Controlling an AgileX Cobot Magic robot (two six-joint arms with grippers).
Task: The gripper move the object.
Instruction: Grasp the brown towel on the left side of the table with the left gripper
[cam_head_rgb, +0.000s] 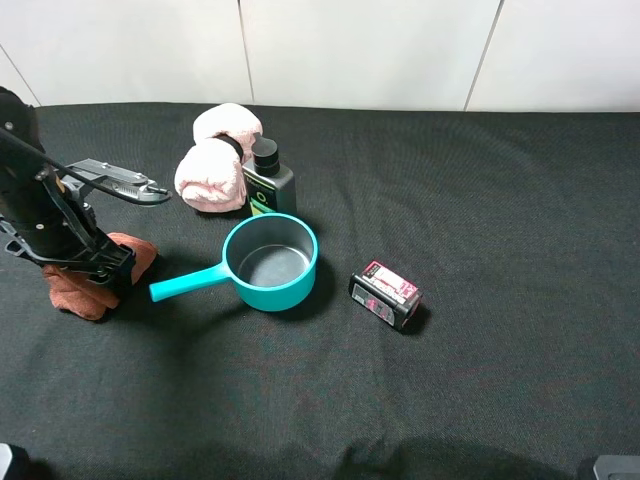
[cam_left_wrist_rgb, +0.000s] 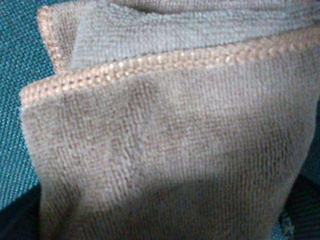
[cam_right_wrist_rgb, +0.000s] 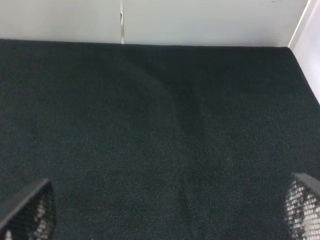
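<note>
Sitting on brown towel (cam_head_rgb: 72, 292), frame left, L end effector (cam_head_rgb: 102, 275) prob. prepping grab, grip unclear; R end effector (cam_right_wrist_rgb: 165, 212) open.

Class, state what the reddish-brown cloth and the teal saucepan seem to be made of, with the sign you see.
Cloth: soft terry or microfibre fabric, matte; fuzzy pile and a stitched hem show in the left wrist view. Saucepan: smooth, faintly glossy teal shell, dark grey inside; plastic or coated metal, the look cannot settle which.
</note>
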